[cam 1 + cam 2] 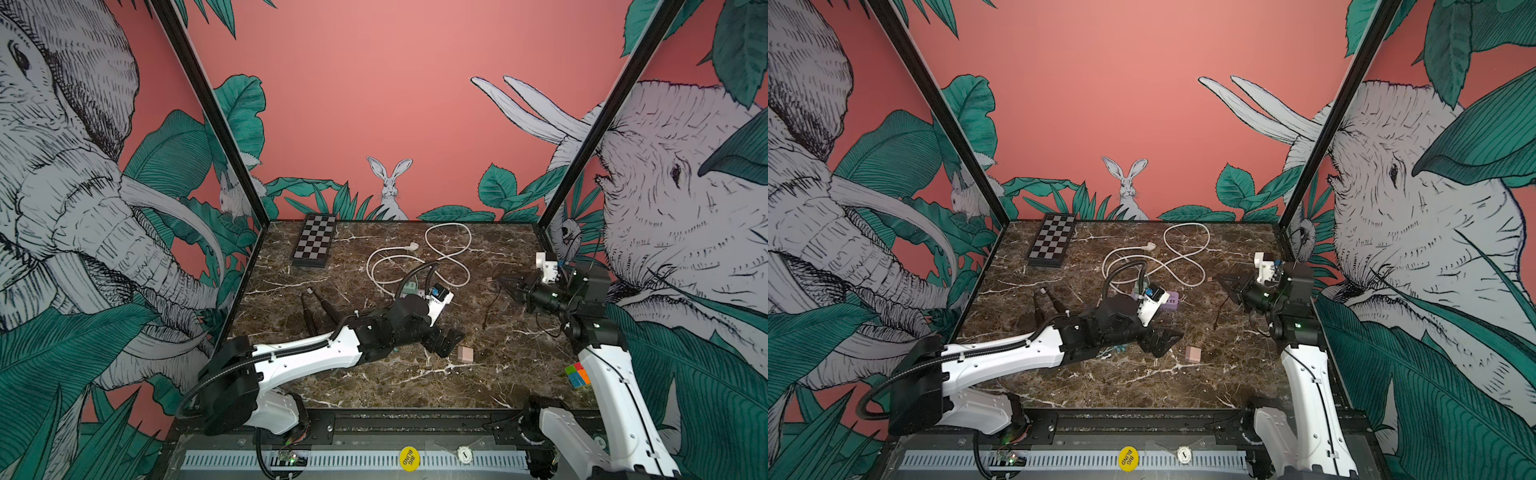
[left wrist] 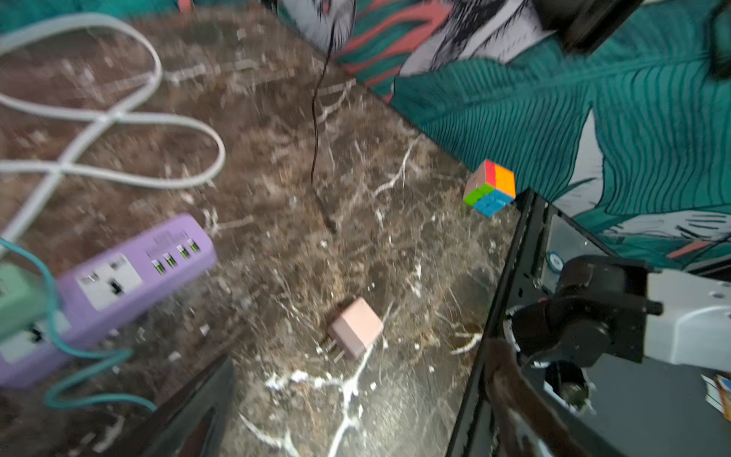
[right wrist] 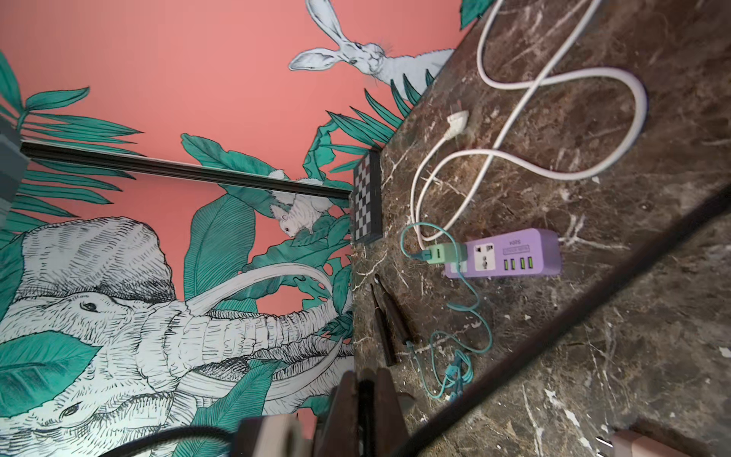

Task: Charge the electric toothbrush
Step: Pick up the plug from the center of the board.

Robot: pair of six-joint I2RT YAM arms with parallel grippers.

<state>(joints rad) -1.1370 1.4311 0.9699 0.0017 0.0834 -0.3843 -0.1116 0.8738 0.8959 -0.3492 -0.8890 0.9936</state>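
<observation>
Yellow sticker [image 1: 409, 458] on the near rail reads "BIG BLIND"; purple power strip [image 3: 510, 253], print illegible; electric toothbrush [image 3: 396, 314] lying left of centre, dark on marble, its near end hidden behind the left arm in both top views; left gripper [image 1: 451, 343] spread wide, empty; right gripper [image 1: 503, 283] closed on a thin dark cable [image 2: 315, 130].

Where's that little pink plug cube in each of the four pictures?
Top view: pink plug cube, beside left gripper.
Top view: same spot.
Left wrist: between purple strip and coloured cube.
Right wrist: cut off at the edge.
Shared landmark: looped white cord.
</observation>
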